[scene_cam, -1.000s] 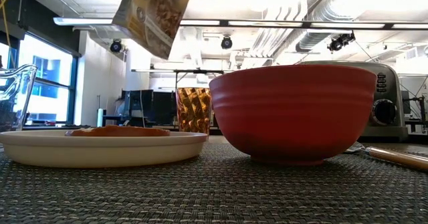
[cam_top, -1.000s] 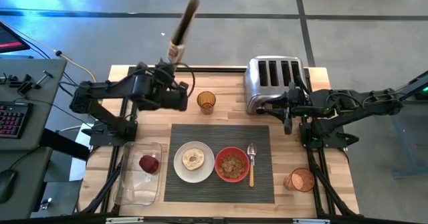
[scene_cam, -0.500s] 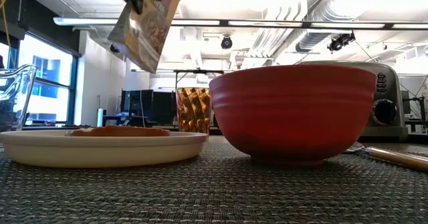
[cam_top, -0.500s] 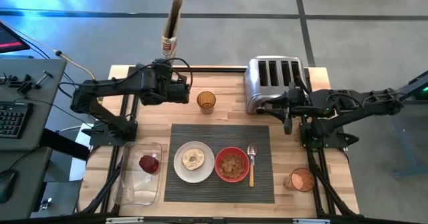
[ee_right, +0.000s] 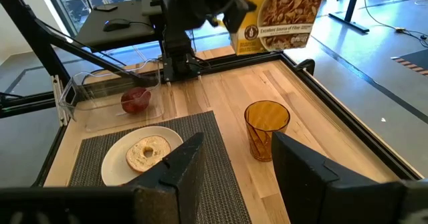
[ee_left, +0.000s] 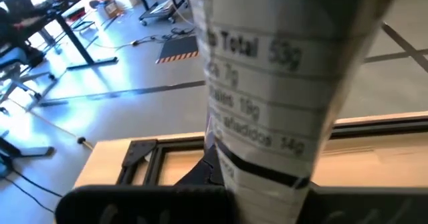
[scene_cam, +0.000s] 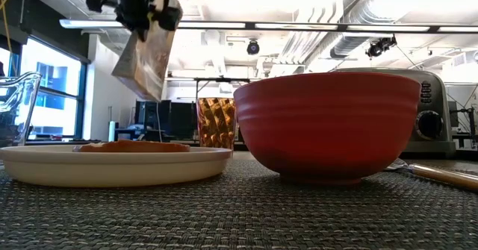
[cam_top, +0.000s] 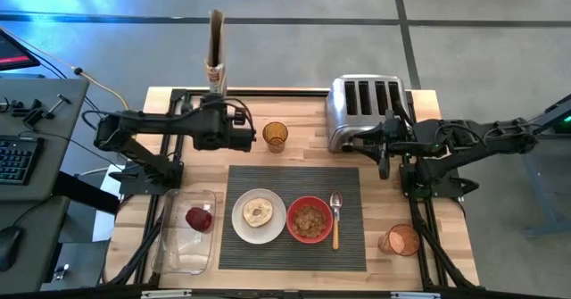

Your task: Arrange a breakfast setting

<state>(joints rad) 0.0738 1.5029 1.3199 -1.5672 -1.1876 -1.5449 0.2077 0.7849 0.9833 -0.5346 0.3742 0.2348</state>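
My left gripper is shut on a cereal box, held high over the table's far left; the box also shows in the low view and the right wrist view. On the dark ribbed mat rest a white plate with a bagel half, a red bowl with cereal in it, and a wooden-handled spoon. A dark red fruit lies in the clear tray. My right gripper is open and empty beside the toaster. My left gripper holds the cereal box by its lower part, pinched between the two fingers. The fingers lie about level and point toward the table's far edge. The box stands nearly upright above them, lifted clear of the table. The box itself hides the fingertips.
A chrome toaster stands at the far right. An amber glass stands just beyond the mat, near my left gripper. A second amber cup stands right of the mat. A keyboard and desk lie off the table's left side.
My left gripper has rolled the cereal box back from a tilt toward the table's right to nearly upright. It has carried the box a little toward the table's left edge, still shut on it. My right arm has kept still.
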